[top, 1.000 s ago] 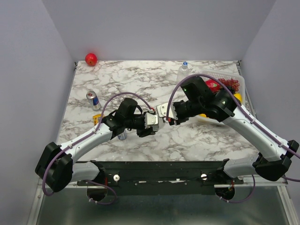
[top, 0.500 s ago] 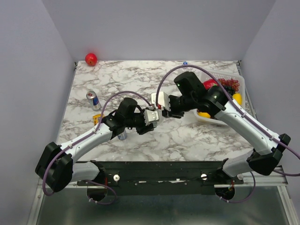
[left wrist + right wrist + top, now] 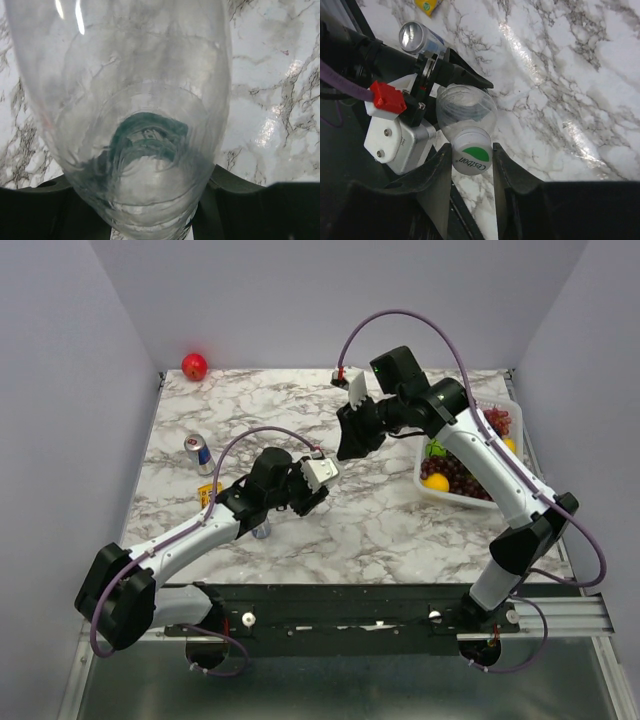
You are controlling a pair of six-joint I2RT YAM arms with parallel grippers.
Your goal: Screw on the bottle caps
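1. Fingers of the left tool [image 3: 145, 200] are clamped on a clear bottle [image 3: 125, 100], one dark finger on each side. They hold it off the tabletop [image 3: 300, 410], above its middle.
2. Seen from the right wrist, the bottle points almost straight at the camera. A white cap with a green mark [image 3: 472, 157] covers the end nearest the lens.
3. The right tool [image 3: 470, 146] has its two fingers standing apart with the cap between them, its rim right at both inner faces. I cannot tell whether they pinch the cap or only frame it from higher up, nor whether the cap is seated on the neck.
4. From overhead, the right tool hangs raised, just to the far side of the left tool.
5. The bottle is plain and see-through, so the marble veins show through its wall. A green tinge sits deep inside it in the left wrist view.
6. A silver can [image 3: 417, 36] stands just beside the left arm, and a blue-and-silver can [image 3: 198, 452] stands nearer the left edge.
7. A red ball [image 3: 194, 366] lies at the far left corner, and a fruit basket [image 3: 425, 485] sits by the right edge.
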